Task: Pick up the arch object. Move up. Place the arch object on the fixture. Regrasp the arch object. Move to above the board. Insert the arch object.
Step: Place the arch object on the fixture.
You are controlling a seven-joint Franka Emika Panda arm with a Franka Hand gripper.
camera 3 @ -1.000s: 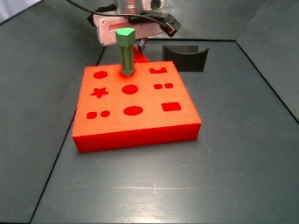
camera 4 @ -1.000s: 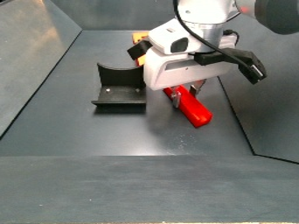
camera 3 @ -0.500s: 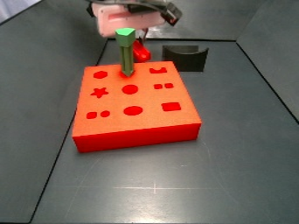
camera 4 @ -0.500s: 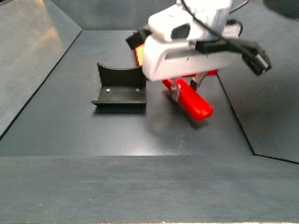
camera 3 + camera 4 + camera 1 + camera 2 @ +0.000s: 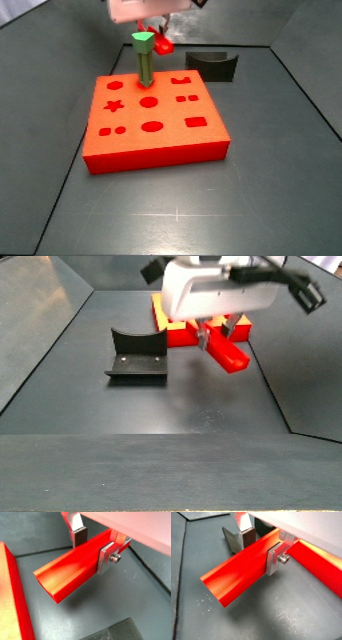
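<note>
My gripper [image 5: 210,332] is shut on the arch object [image 5: 227,354], a bright red bar, and holds it tilted in the air above the floor. In both wrist views the silver fingers [image 5: 79,535] [image 5: 272,558] clamp the bar [image 5: 67,574] [image 5: 238,574] across its width. In a side view the gripper [image 5: 156,28] is high behind the board [image 5: 154,120], with the bar's end [image 5: 162,44] showing next to the green post [image 5: 142,60]. The black fixture [image 5: 136,354] [image 5: 214,65] stands on the floor beside the gripper, apart from the bar.
The board's red edge shows in both wrist views [image 5: 12,592] [image 5: 323,566], close beside the bar. The green post stands upright in the board. Dark walls enclose the floor on three sides.
The gripper has risen with the arch object, lifting it off the floor beside the board. The board, post and fixture have not moved.
</note>
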